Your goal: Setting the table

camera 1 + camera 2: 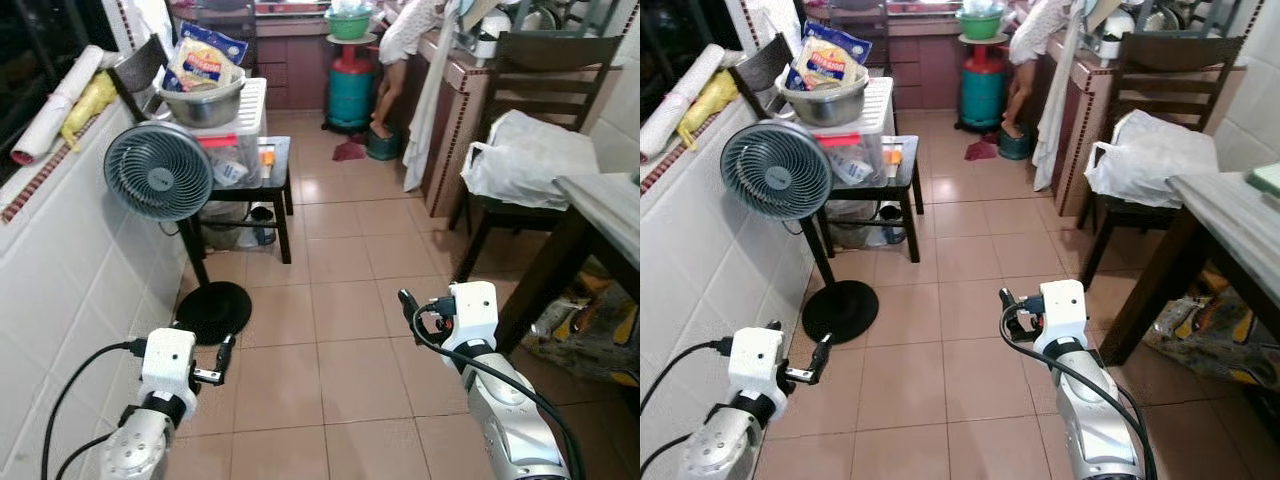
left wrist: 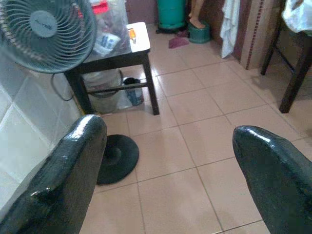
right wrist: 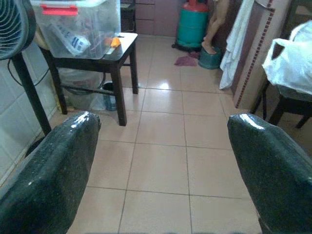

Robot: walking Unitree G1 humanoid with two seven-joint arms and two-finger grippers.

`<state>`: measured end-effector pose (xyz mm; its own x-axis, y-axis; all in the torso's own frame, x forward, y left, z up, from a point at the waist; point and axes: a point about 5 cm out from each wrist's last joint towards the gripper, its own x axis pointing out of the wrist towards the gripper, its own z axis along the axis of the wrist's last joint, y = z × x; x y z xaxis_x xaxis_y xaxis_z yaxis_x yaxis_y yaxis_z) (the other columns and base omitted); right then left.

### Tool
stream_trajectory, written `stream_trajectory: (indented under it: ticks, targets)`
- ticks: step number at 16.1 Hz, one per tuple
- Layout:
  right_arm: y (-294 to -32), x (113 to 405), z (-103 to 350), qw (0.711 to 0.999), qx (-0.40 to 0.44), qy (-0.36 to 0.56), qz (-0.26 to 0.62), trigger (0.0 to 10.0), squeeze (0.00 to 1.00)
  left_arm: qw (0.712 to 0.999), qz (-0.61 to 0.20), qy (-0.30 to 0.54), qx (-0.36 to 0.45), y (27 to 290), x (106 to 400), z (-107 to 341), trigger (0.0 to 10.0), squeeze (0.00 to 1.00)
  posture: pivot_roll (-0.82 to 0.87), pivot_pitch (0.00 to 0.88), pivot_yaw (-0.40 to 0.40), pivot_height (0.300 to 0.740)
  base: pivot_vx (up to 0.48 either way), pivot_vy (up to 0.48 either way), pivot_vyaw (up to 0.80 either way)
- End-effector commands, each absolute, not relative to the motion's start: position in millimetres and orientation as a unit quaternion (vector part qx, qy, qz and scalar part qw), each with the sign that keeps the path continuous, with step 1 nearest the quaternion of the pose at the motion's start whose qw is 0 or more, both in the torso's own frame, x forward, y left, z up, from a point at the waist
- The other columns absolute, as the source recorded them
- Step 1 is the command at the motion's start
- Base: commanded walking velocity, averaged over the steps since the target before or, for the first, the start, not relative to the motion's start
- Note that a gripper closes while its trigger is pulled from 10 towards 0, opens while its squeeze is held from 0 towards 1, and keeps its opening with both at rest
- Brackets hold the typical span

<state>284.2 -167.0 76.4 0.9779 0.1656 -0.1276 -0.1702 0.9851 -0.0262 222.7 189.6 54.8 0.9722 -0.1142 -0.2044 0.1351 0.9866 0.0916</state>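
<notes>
table (image 1: pixel 600 195) sits at your 2 o'clock, grey top on dark legs, its corner just in frame, with a dark chair (image 1: pixel 545 75) carrying a white plastic bag (image 1: pixel 525 155) behind it. left gripper (image 1: pixel 226 355) is low at 7 o'clock over the tiled floor (image 1: pixel 340 290), fingers (image 2: pixel 73 165) spread wide, holding nothing. right gripper (image 1: pixel 410 305) is at 5 o'clock near the table leg, fingers (image 3: pixel 263 165) also apart and empty. standing fan (image 1: pixel 158 178) is at 10 o'clock beside a small black side table (image 1: pixel 270 185) with a clear storage box (image 1: pixel 235 150) and metal bowl (image 1: pixel 205 100). a person's legs (image 1: pixel 388 85) show at 12 o'clock by the teal gas cylinder (image 1: pixel 350 90).
</notes>
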Motion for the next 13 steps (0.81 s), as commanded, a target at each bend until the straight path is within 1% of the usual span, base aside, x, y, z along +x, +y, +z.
stream_trajectory:
  ticks: [1,5,7,13]
  targets:
    - [-169.3,284.3,76.1,0.995,-0.018,0.064,0.080,10.0,0.00,0.992,-0.061,0.091,0.056,189.7,225.4,60.7,10.0,0.00,-0.14,0.000,0.047,0.740,0.000,0.000,-0.80]
    - [-168.4,284.8,75.8,0.995,-0.017,0.064,0.081,10.0,0.00,0.994,-0.047,0.090,0.049,193.3,228.2,62.2,10.0,0.00,-0.14,0.000,0.048,0.740,0.000,0.000,-0.80]
    - [-167.8,284.6,75.7,0.994,-0.015,0.063,0.082,10.0,0.00,0.994,-0.042,0.089,0.045,194.2,230.5,63.2,10.0,0.00,-0.13,0.000,0.049,0.740,0.000,0.000,-0.50]
    - [-167.2,283.9,75.5,0.994,-0.016,0.063,0.083,10.0,0.00,0.994,-0.040,0.092,0.041,193.2,232.3,63.7,10.0,0.00,-0.14,0.000,0.050,0.740,0.000,0.316,0.00]
